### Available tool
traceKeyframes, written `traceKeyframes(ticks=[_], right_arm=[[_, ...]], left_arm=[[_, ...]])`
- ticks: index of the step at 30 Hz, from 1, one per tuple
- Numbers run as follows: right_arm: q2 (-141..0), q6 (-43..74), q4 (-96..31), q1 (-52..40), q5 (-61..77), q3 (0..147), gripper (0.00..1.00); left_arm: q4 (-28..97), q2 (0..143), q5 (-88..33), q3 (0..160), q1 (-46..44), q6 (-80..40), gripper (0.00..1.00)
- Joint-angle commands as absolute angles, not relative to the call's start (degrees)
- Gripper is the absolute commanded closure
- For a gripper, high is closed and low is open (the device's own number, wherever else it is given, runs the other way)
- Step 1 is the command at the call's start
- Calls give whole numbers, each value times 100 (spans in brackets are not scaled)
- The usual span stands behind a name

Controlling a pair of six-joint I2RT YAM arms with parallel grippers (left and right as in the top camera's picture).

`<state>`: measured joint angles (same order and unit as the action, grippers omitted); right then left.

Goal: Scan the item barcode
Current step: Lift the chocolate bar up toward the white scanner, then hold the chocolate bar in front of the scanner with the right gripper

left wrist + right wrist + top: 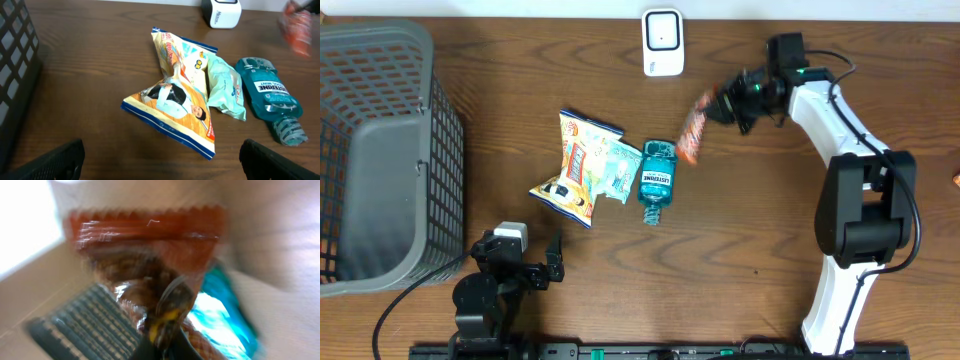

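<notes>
My right gripper is shut on one end of an orange-red snack packet, which hangs in the air just right of and below the white barcode scanner. In the right wrist view the packet fills the frame, blurred, with its lower end pinched at my right gripper. The left wrist view shows the packet at top right and the scanner at the top edge. My left gripper is held above the table's front left, open with nothing in it.
A yellow chip bag, a pale green pack and a teal mouthwash bottle lie together mid-table. A grey plastic basket stands at the left edge.
</notes>
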<state>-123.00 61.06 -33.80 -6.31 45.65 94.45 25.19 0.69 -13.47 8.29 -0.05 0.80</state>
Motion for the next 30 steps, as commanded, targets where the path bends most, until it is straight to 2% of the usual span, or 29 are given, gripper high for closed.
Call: traceKeyframes(ticks=[1,5,11,13,15,16,17,18,20,21,22,25,26,27,28,30], right_arm=[[-12287,7883,-2556,-923,3428,9590,98],[-12291,8580,-2034,-1188,2086,9688,98],[-12291,9109,-1345,-1358,1208,9872,98],[-12291,9019,-1372,-1361,1168,9933,98],[-12291,8364,-1374,-1376,1046,9942,99],[-12291,7848,-1372,-1393,864,9942,95],[-12291,7293,-1374,-1404,690,9942,82],[-12296,6396,-1380,-1422,539,9942,62],[-12296,5297,-1433,-1431,652,9942,44],[-12296,4567,-1498,-1433,963,9942,32],[-12296,3854,-1555,-1437,1317,9942,23],[-12296,1914,-2040,-1444,1767,9942,7],[-12296,1516,-2191,-1446,1612,9942,3],[-12296,1135,-2327,-1446,1396,9942,5],[-12296,801,-2429,-1446,1181,9942,14],[-12296,545,-2571,-1417,797,9942,16]], left_arm=[[2617,62,-1393,746,14,34,2],[2617,62,-1393,746,14,34,1],[2615,62,-1393,746,14,34,2],[2617,62,-1393,746,14,34,1],[2617,62,-1393,746,14,34,1],[2615,62,-1393,746,14,34,2],[2617,62,-1393,746,14,34,1],[2617,62,-1393,746,14,34,1],[2617,62,-1393,746,14,34,1],[2617,62,-1393,746,14,34,2],[2617,62,-1393,746,14,34,1],[2617,62,-1393,746,14,34,1],[2617,62,-1393,746,14,34,1],[2617,62,-1393,746,14,34,2],[2617,62,-1393,746,14,34,1],[2617,62,-1393,746,14,34,1]])
